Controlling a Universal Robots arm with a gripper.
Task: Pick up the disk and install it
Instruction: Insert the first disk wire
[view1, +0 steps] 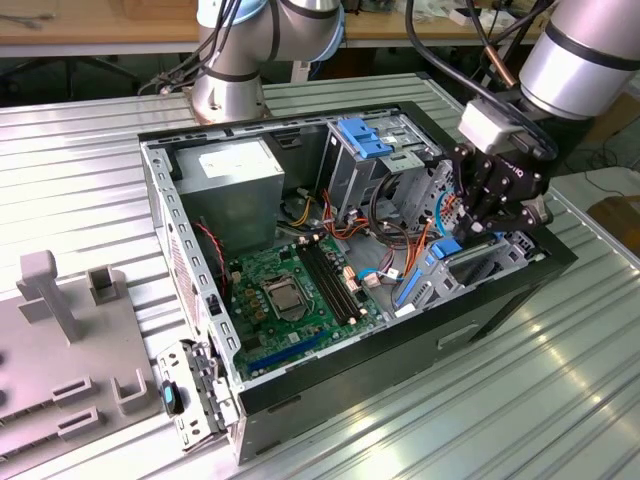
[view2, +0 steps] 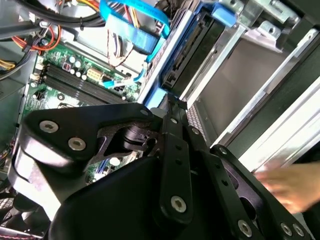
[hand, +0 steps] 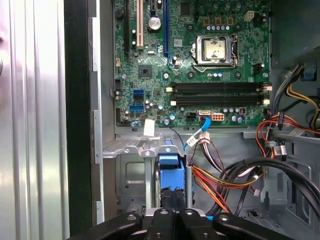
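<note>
In the first wrist view we look past the gripper into the open computer case. Its two black fingers lie close together, their tips at the blue plastic end of the disk. We cannot tell whether they nip a part of it or merely press on it. The disk stands on edge in a slot of the silver drive cage, just beside the edge of the green motherboard. A light-blue data cable and bundles of red, orange and black wires lie next to the cage.

In the second wrist view the gripper's black linkage is close to the lens. One finger reaches to a blue rail that runs along a dark edge in the cage. The motherboard lies beyond.

In the exterior view the case lies open on its side on a ribbed metal table. The arm reaches in from the exterior view's right. The gripper hangs in the drive cage on that side of the case, and the disk is there under its fingertips, mostly hidden. The grey power-supply box sits toward the far left of the case, well apart from the gripper. A blue latch tops the far bay. A grey fixture stands on the table at the exterior view's left.
</note>
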